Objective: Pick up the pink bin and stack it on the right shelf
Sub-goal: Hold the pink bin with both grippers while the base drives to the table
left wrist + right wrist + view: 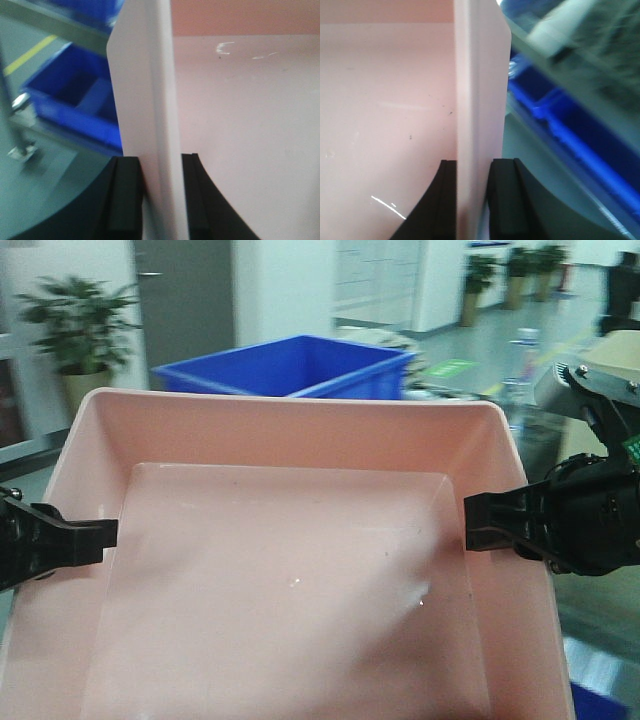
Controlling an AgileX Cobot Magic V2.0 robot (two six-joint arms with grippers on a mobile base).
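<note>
The pink bin (290, 570) fills most of the front view, held up close to the camera and empty inside. My left gripper (100, 535) is shut on its left wall (150, 100), one finger inside and one outside. My right gripper (470, 525) is shut on its right wall (475, 90) in the same way. Both wrist views show the rim pinched between black pads (127, 195) (502, 195). The right shelf does not show clearly in any view.
A large blue crate (290, 365) stands just behind the bin. More blue crates (75, 100) (580, 135) lie below on either side. A potted plant (80, 330) stands at the far left by the wall. A cream bin is at the right.
</note>
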